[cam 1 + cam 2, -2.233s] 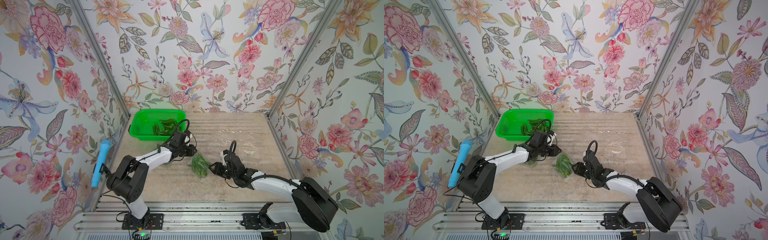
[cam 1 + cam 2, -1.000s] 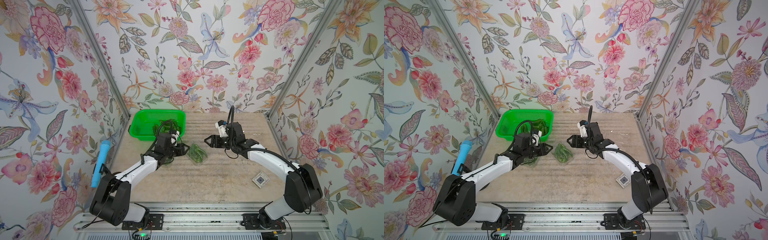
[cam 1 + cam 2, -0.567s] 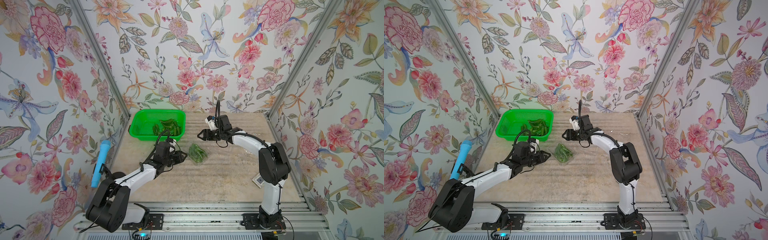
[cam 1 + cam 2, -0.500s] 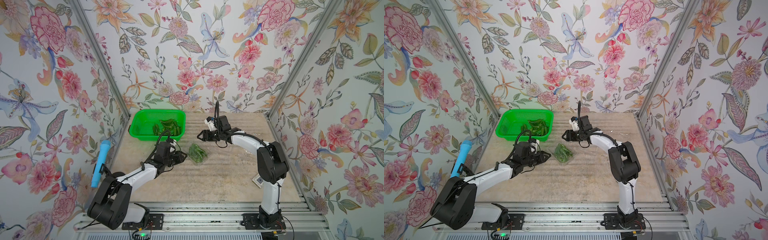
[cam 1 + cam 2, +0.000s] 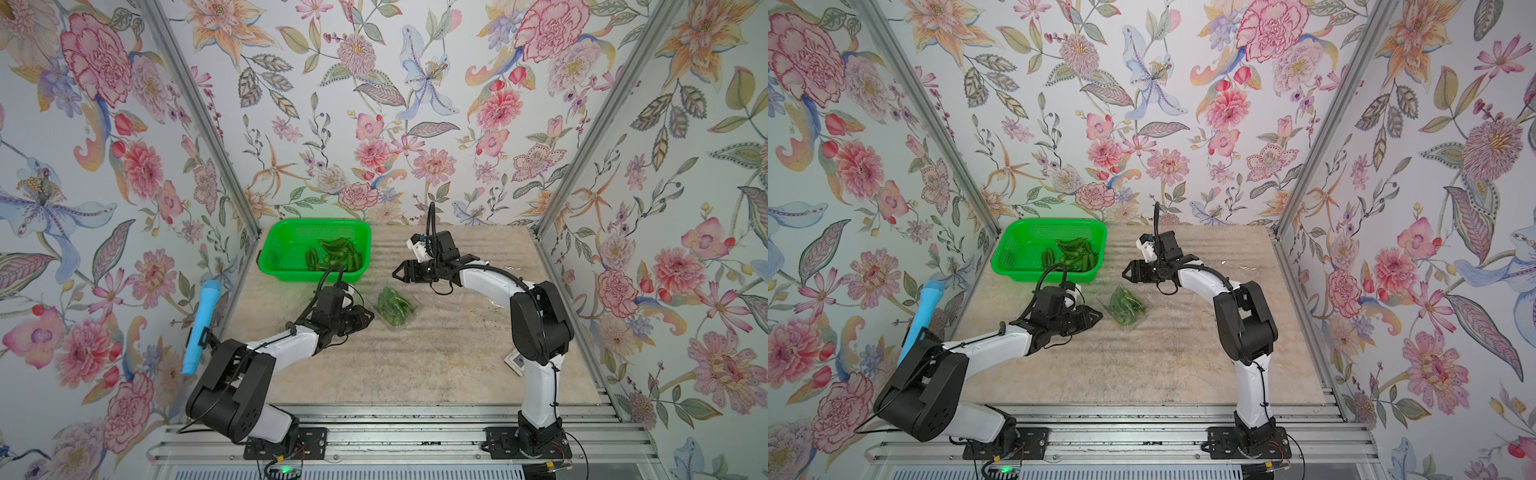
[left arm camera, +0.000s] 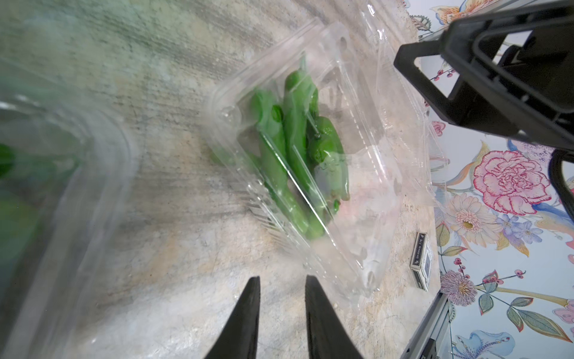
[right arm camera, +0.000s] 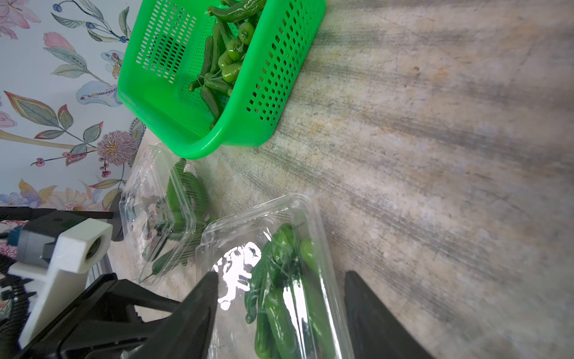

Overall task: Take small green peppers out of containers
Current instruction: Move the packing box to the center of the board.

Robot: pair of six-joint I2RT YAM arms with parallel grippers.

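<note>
Small green peppers (image 5: 392, 305) lie bunched in a clear pack (image 6: 369, 155) in the middle of the counter (image 5: 415, 365). I cannot tell if the pack's lid is shut.

Nearest of all, metal rails (image 5: 395, 430) hold the bases of both arms. The counter is flat, pale brown and streaky, with grey smudges. On its near right side lies a small box (image 5: 516, 360). Its print is too small to read.

A bit farther in, the left tool (image 5: 368, 318) sits low, just left of the pack and not touching it. Its two fingers are only a little way apart, and nothing is between them. A second clear pack (image 7: 149, 211) with peppers in it lies close by. In both top views it is hard to make out beside the arm. A blue tube (image 5: 199, 328) is fixed to the left wall.

Farther on, the right tool (image 5: 397, 274) hangs just beyond the pack. Its fingers are spread wide and hold nothing.

At the far left stands a green basket (image 5: 286, 243) full of little holes, with more peppers (image 5: 332, 255) lying loose inside. At the far right of the counter there are faint glints (image 5: 1237, 262) of clear plastic. Their shape is too thin to make out.

Walls (image 5: 374, 104) with big pink and orange flowers close in the left, right and far sides, with grey metal strips in the corners.
</note>
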